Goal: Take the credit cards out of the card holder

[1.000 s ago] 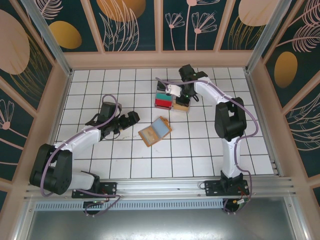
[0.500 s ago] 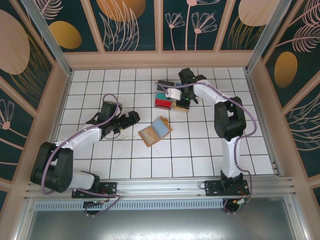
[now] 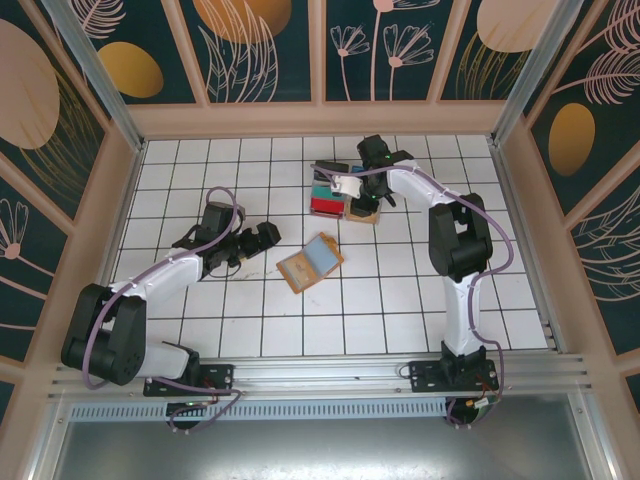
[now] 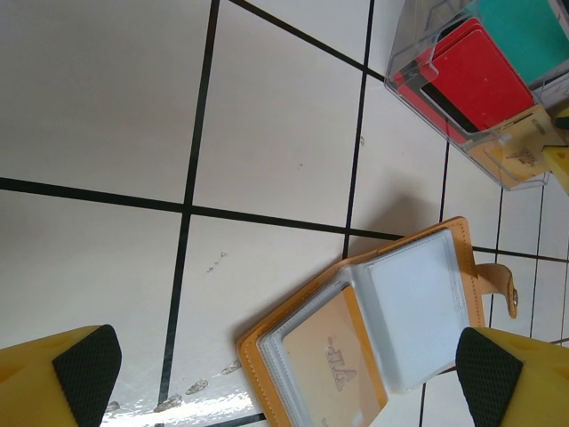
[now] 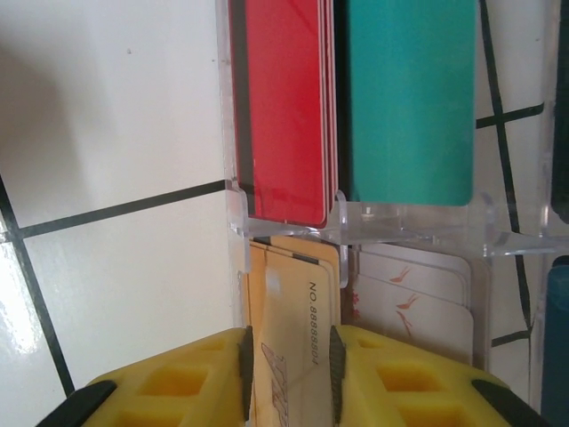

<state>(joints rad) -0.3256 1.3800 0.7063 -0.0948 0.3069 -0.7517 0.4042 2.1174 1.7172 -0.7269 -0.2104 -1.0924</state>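
Right hand — over gold card

We see right claw pads parted w/ a gold card btwn them, in a clear tray; red stack & teal stack beyond, white cards beside; tiled table under.

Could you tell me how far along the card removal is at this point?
Done: red cards, teal cards and white cards lie in the clear organiser. In hand: the right gripper straddles a gold card at its compartment; grip unclear. Remaining: the open card holder shows a pale card in one sleeve; the open left gripper hovers to the left of it.
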